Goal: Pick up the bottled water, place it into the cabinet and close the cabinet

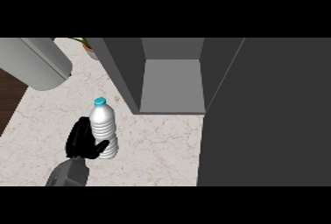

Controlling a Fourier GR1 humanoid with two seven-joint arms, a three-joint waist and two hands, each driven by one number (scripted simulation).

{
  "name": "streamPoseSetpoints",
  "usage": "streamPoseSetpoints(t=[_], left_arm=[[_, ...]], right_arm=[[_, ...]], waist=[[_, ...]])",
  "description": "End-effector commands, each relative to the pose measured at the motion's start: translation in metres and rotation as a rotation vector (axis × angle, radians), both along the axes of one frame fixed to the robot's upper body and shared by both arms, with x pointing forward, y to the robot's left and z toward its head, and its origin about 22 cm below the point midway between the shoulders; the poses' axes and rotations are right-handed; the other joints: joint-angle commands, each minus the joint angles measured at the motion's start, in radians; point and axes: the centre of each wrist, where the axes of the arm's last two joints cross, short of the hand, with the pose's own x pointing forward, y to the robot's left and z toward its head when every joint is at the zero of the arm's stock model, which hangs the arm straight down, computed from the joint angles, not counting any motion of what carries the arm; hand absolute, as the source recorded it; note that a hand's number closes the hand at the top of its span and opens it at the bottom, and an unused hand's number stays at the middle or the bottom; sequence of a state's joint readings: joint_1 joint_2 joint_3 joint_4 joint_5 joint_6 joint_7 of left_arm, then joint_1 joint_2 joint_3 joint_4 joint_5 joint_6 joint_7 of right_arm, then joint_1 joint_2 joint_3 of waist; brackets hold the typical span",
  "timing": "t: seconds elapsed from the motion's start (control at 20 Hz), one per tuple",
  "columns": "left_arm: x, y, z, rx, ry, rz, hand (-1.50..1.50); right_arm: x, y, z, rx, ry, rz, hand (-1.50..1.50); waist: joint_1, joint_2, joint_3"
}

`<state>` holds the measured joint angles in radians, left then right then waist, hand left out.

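Left hand (pixel 82 141) curls round the upright bottle (pixel 103 129) on the counter (pixel 161 148), left of the open cabinet (pixel 169 87).

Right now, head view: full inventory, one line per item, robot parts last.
bottled water: 1, white ribbed body with teal cap, upright on the counter, left of the cabinet opening
cabinet: 1, dark grey with a lighter grey inside, open, at the back centre
cabinet door: 1, dark grey, swung open, filling the right side
counter: 1, pale marbled stone, under everything
cylinder: 1, light grey, large, upper left; cannot tell what it is
plant: 1, greenish leaves, partly hidden at the top edge behind the cabinet
left hand: 1, black on a grey forearm, at the bottle's left side, thumb curling across its lower body
right hand: not in view
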<state>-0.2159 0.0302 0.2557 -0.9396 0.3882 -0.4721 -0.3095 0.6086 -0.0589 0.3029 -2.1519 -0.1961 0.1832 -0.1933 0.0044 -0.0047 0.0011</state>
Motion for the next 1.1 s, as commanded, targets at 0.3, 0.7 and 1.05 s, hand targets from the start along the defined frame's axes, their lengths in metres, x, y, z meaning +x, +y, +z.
streamPoseSetpoints(t=[0.3,0.7,1.05], left_arm=[[0.019,-0.069,0.081,0.055,-0.088,-0.044,1.50],[0.050,-0.129,0.136,0.134,-0.114,-0.016,1.50],[0.076,-0.149,0.148,0.282,-0.157,0.040,1.50]], right_arm=[[0.000,-0.003,-0.010,0.012,0.009,0.011,-1.50],[0.005,0.004,-0.007,0.016,0.000,0.015,-1.50],[0.017,0.010,-0.010,0.022,0.012,0.040,-1.50]], waist=[[-0.005,0.001,0.000],[-0.013,0.003,-0.001],[-0.034,0.008,-0.001]])
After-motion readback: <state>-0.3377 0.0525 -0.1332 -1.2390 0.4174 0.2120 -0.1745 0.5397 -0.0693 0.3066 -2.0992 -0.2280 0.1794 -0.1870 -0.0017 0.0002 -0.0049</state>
